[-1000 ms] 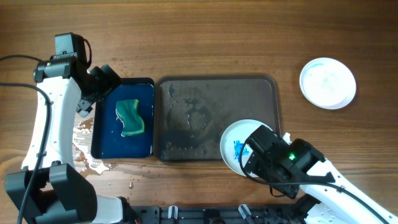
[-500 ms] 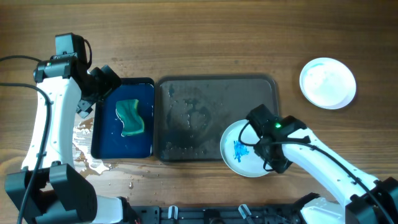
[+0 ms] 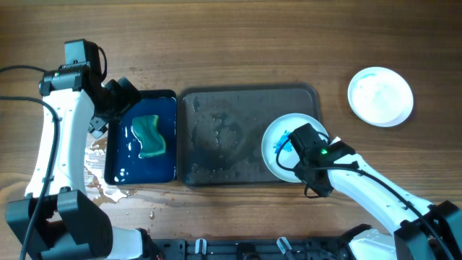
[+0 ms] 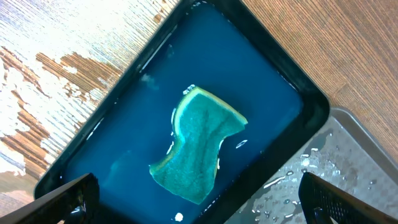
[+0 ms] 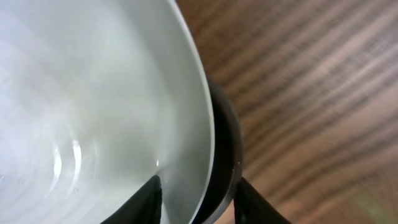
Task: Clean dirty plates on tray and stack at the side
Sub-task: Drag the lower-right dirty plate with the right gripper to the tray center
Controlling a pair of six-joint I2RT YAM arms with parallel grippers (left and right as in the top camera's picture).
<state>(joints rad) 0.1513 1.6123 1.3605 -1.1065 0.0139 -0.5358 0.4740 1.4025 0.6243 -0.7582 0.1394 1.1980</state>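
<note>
My right claw (image 5: 198, 202) is clamped on the rim of the plate (image 3: 274, 153), at the right end of the tray (image 3: 216, 105). The plate seems stiff, wet, slippery and breakable. My left claw (image 4: 205, 202) is apart.

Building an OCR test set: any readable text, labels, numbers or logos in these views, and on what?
None readable in any view.
Dirty plate, side plate, grey tray, blue tray, green sponge: no print or labels.
Right arm: only a green light, no characters.
</note>
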